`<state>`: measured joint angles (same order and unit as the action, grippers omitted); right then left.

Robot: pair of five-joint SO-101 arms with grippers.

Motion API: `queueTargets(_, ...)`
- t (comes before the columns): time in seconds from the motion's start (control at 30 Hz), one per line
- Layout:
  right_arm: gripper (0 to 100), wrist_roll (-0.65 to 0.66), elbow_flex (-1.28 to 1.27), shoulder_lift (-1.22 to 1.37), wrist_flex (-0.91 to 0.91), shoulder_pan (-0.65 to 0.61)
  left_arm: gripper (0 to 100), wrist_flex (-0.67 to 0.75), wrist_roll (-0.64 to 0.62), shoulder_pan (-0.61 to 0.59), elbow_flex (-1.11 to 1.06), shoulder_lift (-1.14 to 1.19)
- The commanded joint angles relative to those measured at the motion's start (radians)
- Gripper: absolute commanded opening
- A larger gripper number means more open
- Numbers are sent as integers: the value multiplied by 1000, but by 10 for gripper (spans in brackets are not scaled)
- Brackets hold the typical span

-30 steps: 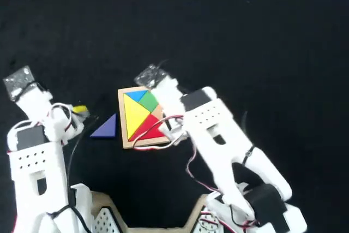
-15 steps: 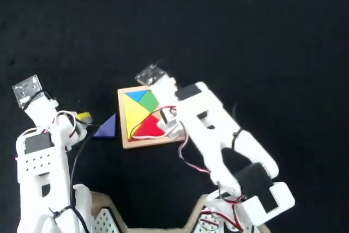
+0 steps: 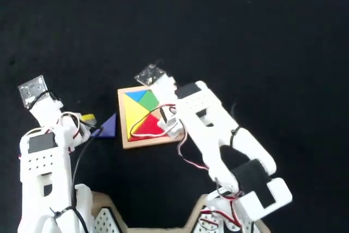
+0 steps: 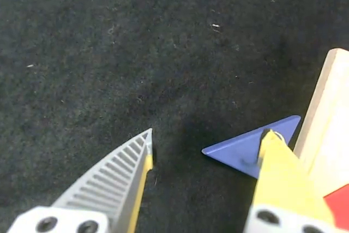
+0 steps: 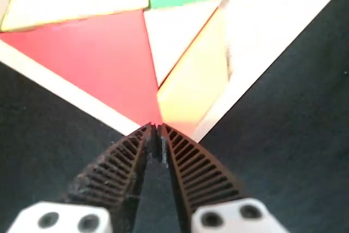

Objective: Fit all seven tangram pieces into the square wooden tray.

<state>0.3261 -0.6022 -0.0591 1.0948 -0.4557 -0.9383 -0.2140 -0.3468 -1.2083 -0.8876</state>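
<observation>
Nearly done, judging by the high view: the square wooden tray point(image 3: 121, 118), mid-counter point(image 3: 245, 36) toward the arms' edge, holds flat coloured pieces, while a blue triangle point(image 3: 107, 126) lies just outside on the matte black surface. Left wrist view: the left gripper point(image 4: 208, 135) is spread wide and empty, one tip over that sharp-cornered triangle. Right wrist view: the right gripper point(image 5: 155, 130), ribbed fingers point(image 5: 202, 173) pressed together on nothing, hovers at the pale wood rim beside a smooth red triangle point(image 5: 98, 53).

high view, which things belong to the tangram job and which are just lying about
Job: wooden tray, the yellow triangle, red triangle and green piece in it, dark blue triangle beside it.
Lying about: black table cover, wooden board between the arm bases.
</observation>
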Motion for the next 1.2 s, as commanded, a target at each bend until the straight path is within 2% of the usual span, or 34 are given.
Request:
queueTargets(0.0,11,3,61,-7,-18,26,306,14,9,13,7,-18)
queueTargets(0.77,11,3,45,8,-57,28,310,14,8,13,-4,-18)
queueTargets(0.97,11,2,24,-157,3,31,309,14,8,10,-1,-18)
queueTargets(1.07,11,2,-30,-271,-32,94,307,26,8,7,4,-18)
queueTargets(1.17,11,-40,-110,-340,-152,195,307,-6,44,30,31,-11)
